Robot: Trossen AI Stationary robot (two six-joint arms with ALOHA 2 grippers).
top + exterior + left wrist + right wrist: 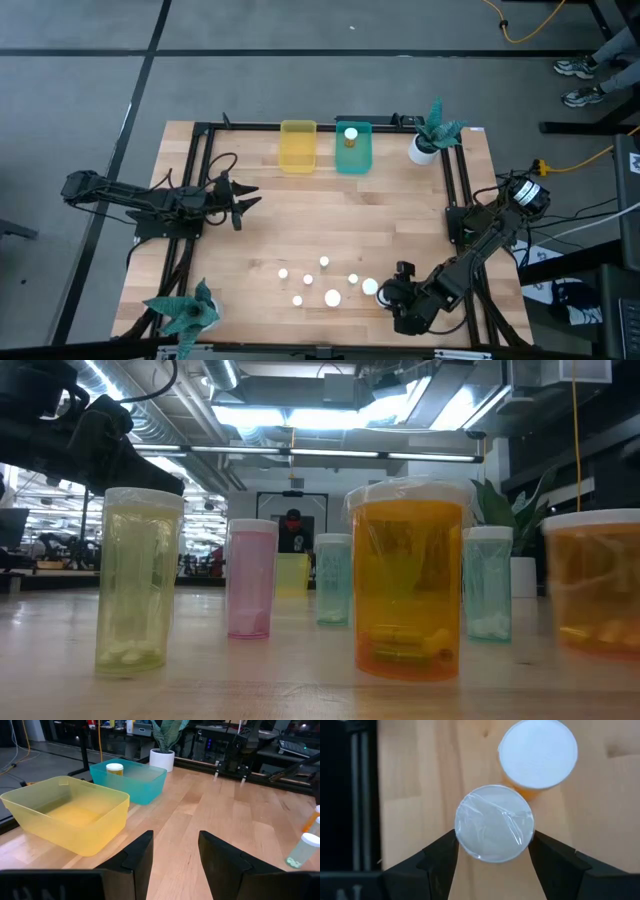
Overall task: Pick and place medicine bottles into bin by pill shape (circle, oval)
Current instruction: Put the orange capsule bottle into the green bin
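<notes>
The wooden table (pixel 400 230) fills the high view, and the right arm reaches in from 4 o'clock, elbow folded, wrist pointing down at a slant at the cluster of bottles near the front edge. The left arm stretches in level from 9 o'clock, and the left gripper (pixel 243 203) hangs over bare wood toward the middle, well apart from everything.

The right gripper (pixel 494 851) sits directly above one bottle (pixel 495 823), its two dark fingers (pixel 437 860) standing on either side of the cap at 9 and 3 o'clock. The jaws are partly open and bracket the cap closely; whether the pads actually touch it cannot be told. That cap is round and covered in crinkled clear film. Just beyond it at 1 o'clock stands a second bottle (pixel 538 754), plain white cap over an orange body.

The left gripper's jaws are parted halfway with nothing between them.

At 12 o'clock on the table sit the yellow bin (pixel 298 146) and the teal bin (pixel 353 148), side by side; the teal one has one orange bottle (pixel 350 137) standing in it. The remaining bottles (pixel 325 283) are scattered at 6 o'clock, white caps up, just beside the right gripper.
</notes>
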